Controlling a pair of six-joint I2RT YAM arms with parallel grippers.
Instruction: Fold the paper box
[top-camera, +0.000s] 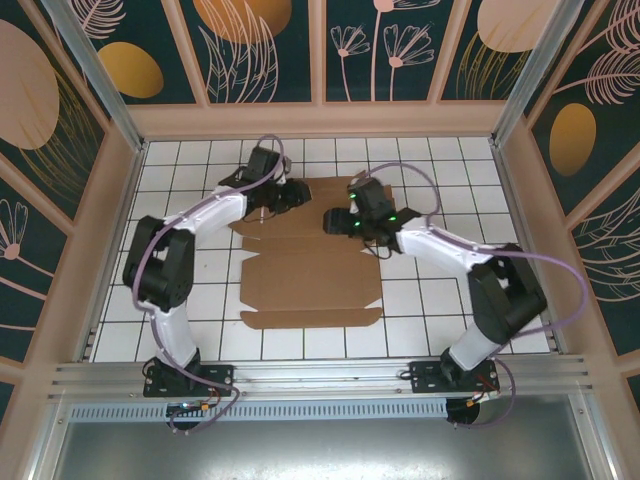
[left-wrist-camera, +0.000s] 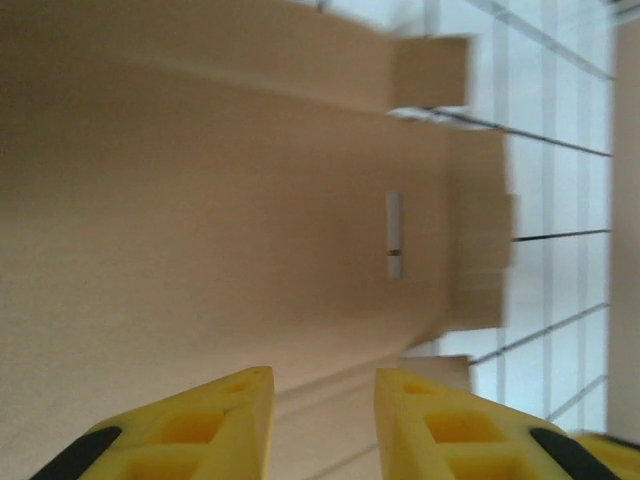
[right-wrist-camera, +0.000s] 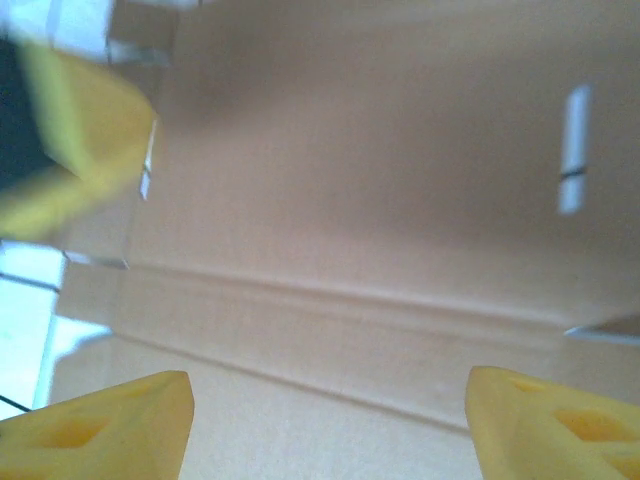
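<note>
The paper box (top-camera: 310, 280) is a plain brown die-cut cardboard sheet lying open on the white tiled table, with flaps and crease lines showing. My left gripper (top-camera: 288, 196) hovers over the sheet's far left part. In the left wrist view its yellow fingers (left-wrist-camera: 323, 385) stand a narrow gap apart, nothing between them, above the cardboard (left-wrist-camera: 200, 200) and a small slot (left-wrist-camera: 394, 235). My right gripper (top-camera: 333, 220) is over the far middle of the sheet. Its fingers (right-wrist-camera: 330, 400) stand wide apart over a double crease in the cardboard (right-wrist-camera: 380, 200). The left gripper's finger (right-wrist-camera: 70, 130) shows blurred close by.
The white gridded table (top-camera: 440, 300) has bare tiles left and right of the sheet. Wooden-framed walls (top-camera: 320, 118) close in the back and sides. A metal rail (top-camera: 320, 375) runs along the near edge by the arm bases.
</note>
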